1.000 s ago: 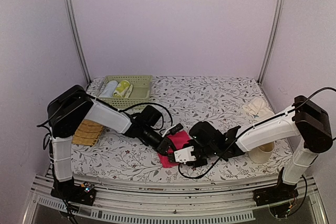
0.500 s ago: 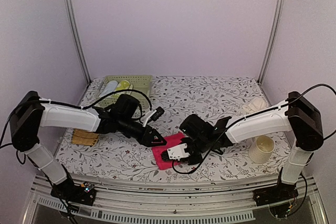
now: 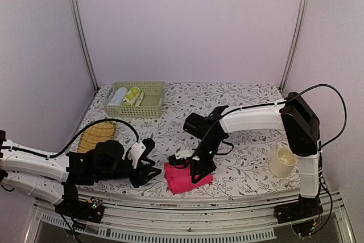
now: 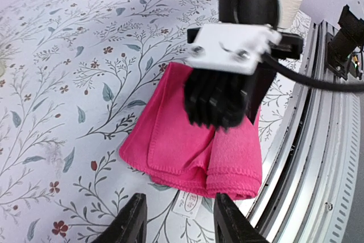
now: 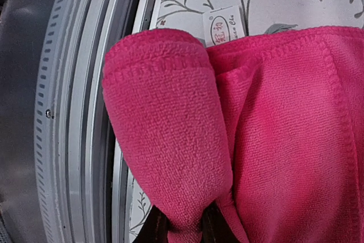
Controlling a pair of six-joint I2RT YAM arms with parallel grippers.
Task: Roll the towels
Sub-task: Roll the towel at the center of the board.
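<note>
**Right wrist view: pink towel (image 5: 170, 129) pinched at its rolled lip by the bench's (image 3: 239, 106) near edge**

We read this towel as light, limp and a little grippy. It will bend wherever it is pushed and keep no shape of its own, so we expect any roll to slacken unless something presses on it. It lies bunched at the middle of the near edge, with its white tag (image 5: 224, 27) poking out from under it toward the left pincer.

The right pincer (image 3: 196, 166) stands on it from above, clamped on a thick doubled fold whose rounded lip faces the near edge. We judge the hemmed lip to be the best hold. It should be taken across its width rather than at one corner, while the other arm pins the flat part.

The left pincer (image 3: 147, 166) hovers well above the surface, just to the left of the towel. Its fingers are apart with nothing between them.

A second ago the towel lay flatter and a little farther from the near edge. The left pincer was then at its left side. That arm has since drawn back toward the near left corner and parted its jaws. The right arm has swung round to come down from the far side and has closed on the cloth. The towel is now bunched up into this fold.
</note>
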